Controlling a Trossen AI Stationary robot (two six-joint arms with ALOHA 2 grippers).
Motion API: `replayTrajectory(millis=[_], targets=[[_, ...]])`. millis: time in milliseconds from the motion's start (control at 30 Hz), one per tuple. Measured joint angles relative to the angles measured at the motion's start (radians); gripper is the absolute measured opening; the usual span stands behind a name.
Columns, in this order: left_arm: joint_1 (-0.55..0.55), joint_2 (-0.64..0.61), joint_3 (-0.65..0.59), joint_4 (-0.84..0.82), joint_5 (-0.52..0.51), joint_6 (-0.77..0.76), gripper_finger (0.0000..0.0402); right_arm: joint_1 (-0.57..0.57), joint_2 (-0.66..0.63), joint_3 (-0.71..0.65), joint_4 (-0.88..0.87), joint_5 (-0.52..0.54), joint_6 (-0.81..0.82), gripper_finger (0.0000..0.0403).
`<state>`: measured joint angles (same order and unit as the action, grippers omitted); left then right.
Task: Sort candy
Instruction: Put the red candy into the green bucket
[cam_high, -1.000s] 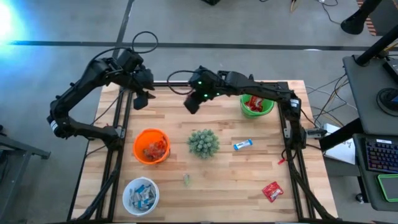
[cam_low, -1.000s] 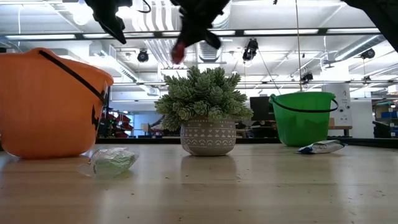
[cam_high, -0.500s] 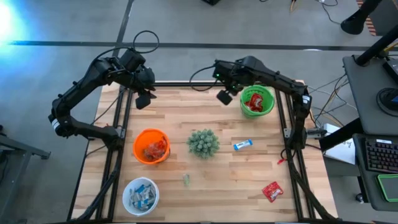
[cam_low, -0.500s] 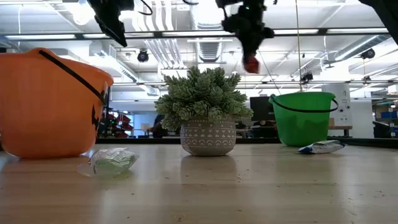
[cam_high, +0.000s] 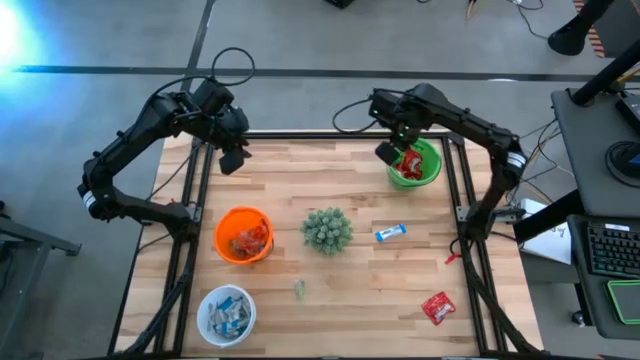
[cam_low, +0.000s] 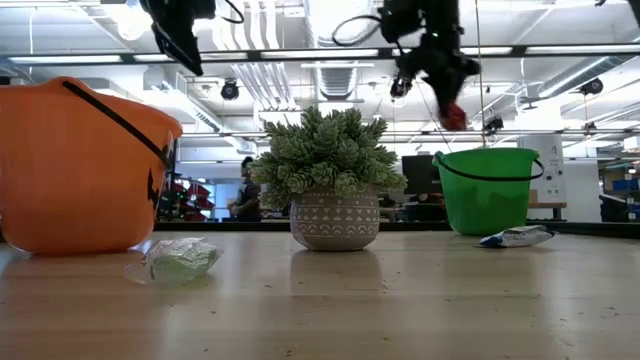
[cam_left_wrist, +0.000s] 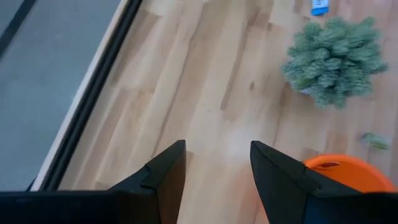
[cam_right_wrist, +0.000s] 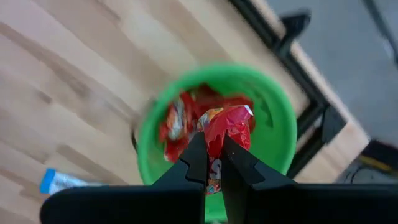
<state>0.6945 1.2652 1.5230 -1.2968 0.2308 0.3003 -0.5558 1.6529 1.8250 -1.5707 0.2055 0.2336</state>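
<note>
My right gripper (cam_high: 391, 154) is shut on a red candy packet (cam_right_wrist: 227, 127) and hangs over the left rim of the green bowl (cam_high: 432, 168) at the table's far right; more red packets lie in that bowl. In the low view the packet (cam_low: 455, 117) hangs above the green bowl (cam_low: 487, 190). My left gripper (cam_high: 232, 158) stands open, with nothing between its fingers, high over the table's far left. On the table lie a blue-and-white bar (cam_high: 391, 233), a red packet (cam_high: 437, 307) and a small green piece (cam_high: 299, 289). My right gripper pinches the red packet's upper end between its two fingers. The fingers come from above, pointing steeply down. The packet sticks out past the fingertips, lifted clear, over the green bowl's inside.
An orange bowl (cam_high: 244, 235) with candy stands at the left middle, and a white bowl (cam_high: 226, 313) with blue-and-white bars at the near left. A potted spiky green plant (cam_high: 327, 229) stands mid-table. Dark frame rails run along both sides of the table.
My right gripper has carried the red packet from above the table's far middle toward the right edge, ending over the green bowl, and has tipped to point more steeply down. It stays shut on the packet.
</note>
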Motion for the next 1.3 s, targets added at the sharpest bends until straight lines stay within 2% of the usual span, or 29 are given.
replayTrajectory(millis=[233,467,967,1200,1300], targets=[[0.0,0.0,0.0,0.0,-0.134,-0.063,0.0162,-0.028,-0.099,-0.222,0.01,-0.003,-0.032,0.0013],[0.0,0.0,0.0,0.001,-0.137,-0.086,0.0162,-0.028,-0.134,-0.356,0.107,0.004,-0.072,0.0013],[0.0,0.014,0.0,-0.017,-0.144,-0.101,0.0162,-0.028,-0.144,-0.361,0.117,0.005,-0.117,0.0103],[0.0,0.028,0.0,-0.018,-0.143,-0.083,0.0162,-0.023,-0.162,-0.302,0.046,-0.003,-0.043,0.012],[0.0,0.028,0.0,-0.019,-0.143,-0.064,0.0162,-0.006,-0.163,-0.24,0.027,-0.051,-0.014,0.012]])
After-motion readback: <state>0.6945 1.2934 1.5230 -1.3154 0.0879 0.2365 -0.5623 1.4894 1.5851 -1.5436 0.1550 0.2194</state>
